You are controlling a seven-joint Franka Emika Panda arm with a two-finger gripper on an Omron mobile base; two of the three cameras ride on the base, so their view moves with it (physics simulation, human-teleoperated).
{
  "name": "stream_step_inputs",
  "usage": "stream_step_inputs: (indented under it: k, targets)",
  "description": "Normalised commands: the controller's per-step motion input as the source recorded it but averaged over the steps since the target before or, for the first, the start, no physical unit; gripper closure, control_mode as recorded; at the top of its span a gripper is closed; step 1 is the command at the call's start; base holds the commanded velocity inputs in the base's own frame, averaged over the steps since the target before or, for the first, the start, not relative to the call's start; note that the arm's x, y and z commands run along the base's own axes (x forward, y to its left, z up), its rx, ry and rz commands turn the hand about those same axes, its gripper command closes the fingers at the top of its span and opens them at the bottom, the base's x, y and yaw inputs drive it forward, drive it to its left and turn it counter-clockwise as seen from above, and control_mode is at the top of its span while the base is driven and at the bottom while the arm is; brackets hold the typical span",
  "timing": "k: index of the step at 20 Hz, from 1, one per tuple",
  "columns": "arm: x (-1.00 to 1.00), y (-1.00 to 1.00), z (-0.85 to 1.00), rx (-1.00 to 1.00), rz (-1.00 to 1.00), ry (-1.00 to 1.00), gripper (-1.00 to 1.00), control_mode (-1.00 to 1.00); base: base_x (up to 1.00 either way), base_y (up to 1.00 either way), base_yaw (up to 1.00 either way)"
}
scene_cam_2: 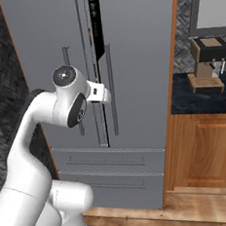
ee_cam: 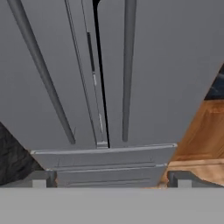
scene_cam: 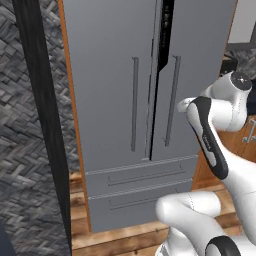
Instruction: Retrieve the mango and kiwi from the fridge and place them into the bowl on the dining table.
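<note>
The fridge point(scene_cam: 110, 75) point(scene_cam_2: 139, 58) point(ee_cam: 175, 65) stands straight ahead, tall and grey, with two long bar handles point(scene_cam: 134, 105) point(ee_cam: 127, 70). A narrow dark slit point(scene_cam_2: 95, 23) runs between its two doors, widest at the top. My gripper point(scene_cam_2: 103, 94) point(ee_cam: 109, 181) hovers a short way in front of that seam at mid height, pointing at the doors. Its fingertips point(ee_cam: 39, 179) stand far apart, open, with nothing between them. The mango and kiwi are hidden inside the fridge. The bowl and the dining table are out of view.
Two grey drawers point(scene_cam: 140, 175) sit under the doors. Right of the fridge are a wooden cabinet point(scene_cam_2: 206, 150) and a dark counter carrying a coffee machine point(scene_cam_2: 208, 62). A dark upright panel point(scene_cam: 40, 100) flanks the fridge's left side. Wooden floor lies below.
</note>
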Motion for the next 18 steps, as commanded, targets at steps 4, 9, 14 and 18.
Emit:
stream_step_inputs:
  k: [4,9,14,18]
  targets:
    - [0.59,-0.14,0.0,0.0,0.0,-0.12,-1.0,-1.0,0.0,0.0,0.0]
    - [0.65,-0.18,0.0,0.01,0.0,0.0,-1.0,-1.0,0.0,0.0,0.0]
    - [0.64,-0.19,0.0,0.01,0.0,0.0,-1.0,-1.0,0.0,0.0,0.0]
    - [0.54,-0.08,0.0,0.0,0.0,0.0,-1.0,-1.0,0.0,0.0,0.0]
